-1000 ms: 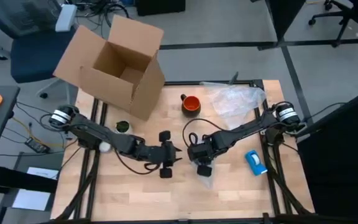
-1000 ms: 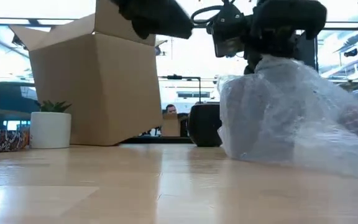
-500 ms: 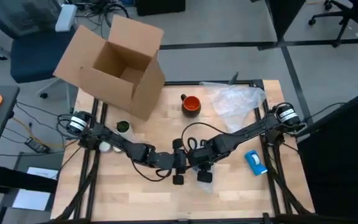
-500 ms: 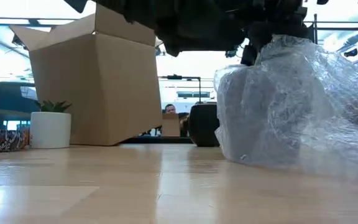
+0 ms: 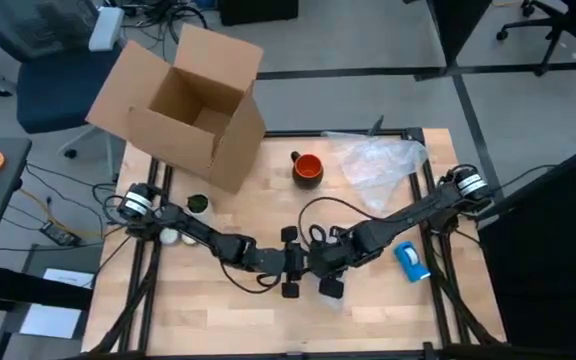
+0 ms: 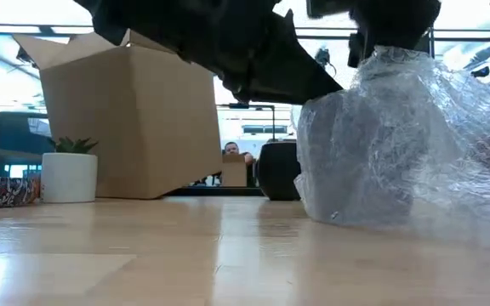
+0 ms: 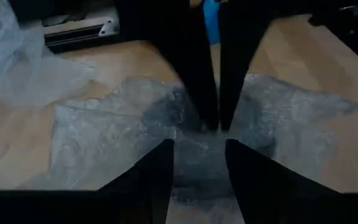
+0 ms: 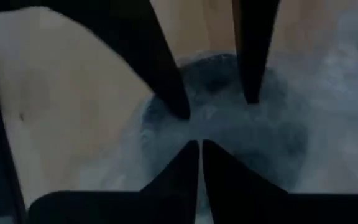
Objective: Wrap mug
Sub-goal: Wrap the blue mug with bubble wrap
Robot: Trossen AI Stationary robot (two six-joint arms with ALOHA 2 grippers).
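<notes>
The orange-red mug [image 5: 308, 168] stands upright at the table's far middle and shows dark in the low view [image 6: 279, 172]. A sheet of bubble wrap [image 6: 381, 144] lies near the front middle of the table [image 7: 104, 130]. My right gripper [image 8: 200, 144] is shut on it from above [image 5: 318, 268]. My left gripper [image 7: 199, 144] is open and faces the right one across that spot [image 5: 301, 266]. Its fingers stand on either side of the held part. My right gripper pinches a raised bunch of the bubble wrap [image 7: 219, 127] between its two fingers, which point down from above. The wrap rises to a peak under them [image 6: 385, 59], and its lower part rests on the table. My left gripper's fingertips [image 8: 182, 112] stand at the wrap; whether they touch it I cannot tell.
An open cardboard box [image 5: 183, 105] stands at the far left. A small white pot with a plant [image 6: 69, 174] stands beside it. More clear wrap [image 5: 376, 160] is piled at the far right, and a blue object [image 5: 411, 260] lies near the right edge.
My left gripper has moved toward the table's right and near edges, up to my right gripper and the bubble wrap. My right gripper has shifted slightly toward the near edge with the wrap still in its fingers.
</notes>
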